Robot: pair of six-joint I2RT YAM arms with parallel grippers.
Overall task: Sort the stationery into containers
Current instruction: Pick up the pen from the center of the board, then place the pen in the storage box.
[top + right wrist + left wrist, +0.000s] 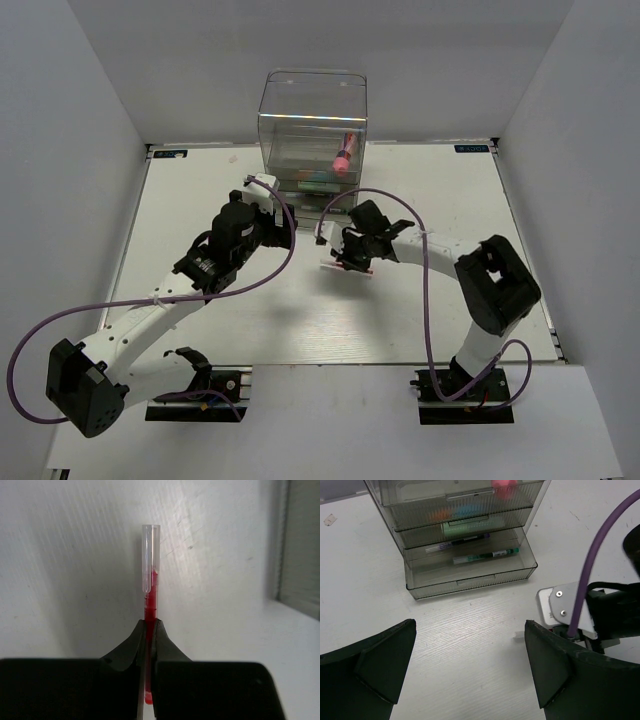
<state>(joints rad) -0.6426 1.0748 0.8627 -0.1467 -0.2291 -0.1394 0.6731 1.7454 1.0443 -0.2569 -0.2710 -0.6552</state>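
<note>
Clamping red pen [150,595] in right gripper [148,626], jaws pinched shut on the barrel, clear cap end poking out past the tips. Holding it low at the table [250,310] in front of the organizer [312,120], apart from it; can't tell if touching the surface. Left gripper [470,655]: wide open, nothing between, facing the drawers. Green pen [487,555] and dark pen [457,544] in bottom drawer; pink tube [343,155] tilted in top bin.
</note>
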